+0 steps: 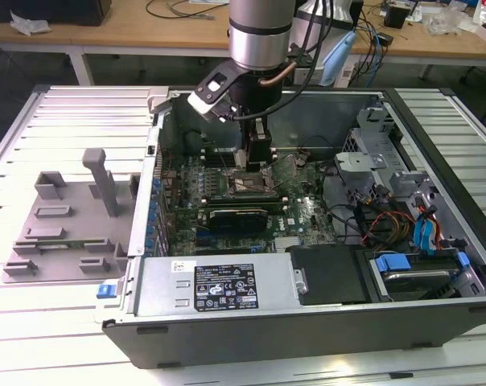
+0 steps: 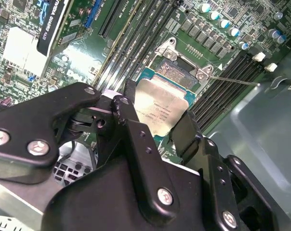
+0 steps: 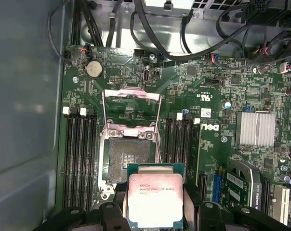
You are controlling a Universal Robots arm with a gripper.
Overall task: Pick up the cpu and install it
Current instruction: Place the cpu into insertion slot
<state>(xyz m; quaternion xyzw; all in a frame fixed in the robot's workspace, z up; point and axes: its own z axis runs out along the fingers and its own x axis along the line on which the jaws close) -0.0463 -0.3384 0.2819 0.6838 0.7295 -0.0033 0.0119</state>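
The cpu [image 2: 162, 108] [image 3: 156, 197], a small flat square chip with a pale silver top, sits between my gripper's black fingers [image 2: 128, 115]. My gripper [image 2: 157, 118] [image 3: 156, 214] is shut on its two opposite edges. It hangs just above the motherboard and is offset to one side of the open socket [image 3: 128, 156] [image 2: 177, 72]. The socket's metal load frame [image 3: 131, 108] is flipped up. In the exterior view my gripper [image 1: 255, 167] reaches down inside the open computer case, over the socket area [image 1: 245, 185].
A grey plastic tray [image 1: 62, 221] lies on the table at the exterior view's left, outside the case. Memory slots [image 3: 80, 154] flank the socket. A graphics card [image 1: 239, 215], power supply [image 1: 219, 285], cables [image 1: 380, 217] and case walls [image 1: 150, 193] surround the board.
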